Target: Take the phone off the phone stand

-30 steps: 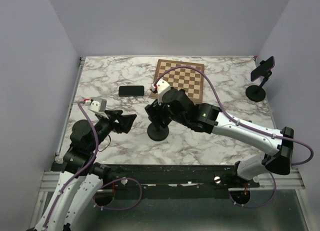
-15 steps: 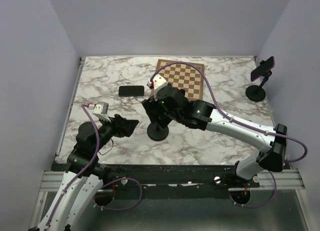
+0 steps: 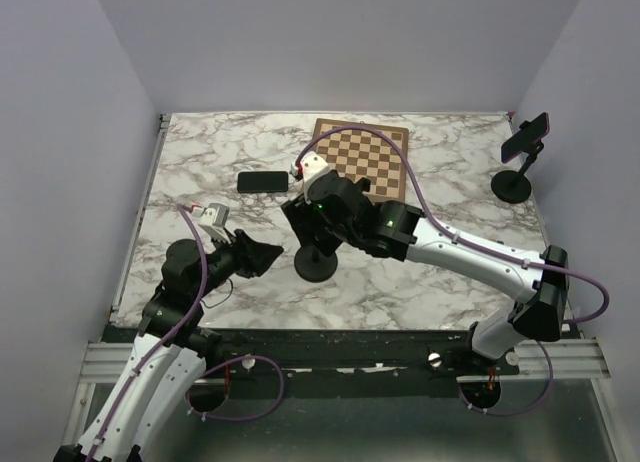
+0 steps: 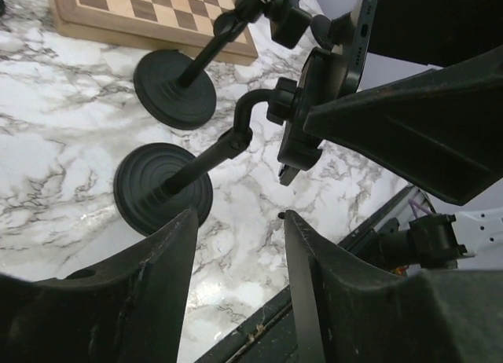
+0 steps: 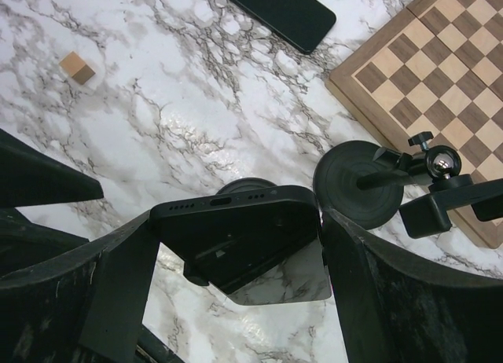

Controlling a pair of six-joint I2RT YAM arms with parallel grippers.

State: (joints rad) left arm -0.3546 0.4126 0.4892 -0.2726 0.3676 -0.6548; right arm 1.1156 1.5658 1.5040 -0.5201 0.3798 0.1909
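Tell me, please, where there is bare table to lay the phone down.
Bare marble lies between the chessboard and the far stand, and left of the flat phone. It is crowded around the middle stand base.

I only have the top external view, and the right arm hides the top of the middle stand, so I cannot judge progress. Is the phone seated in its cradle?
Observer: Yes; the left wrist view shows the black smartphone clamped in the black round-based phone stand.
Operator: Is it gripped?
Observer: The right wrist view shows the right pincer shut on its long edges.
Operator: Anything else hidden?
Observer: A second black stand beside it, by the wooden chessboard edge.
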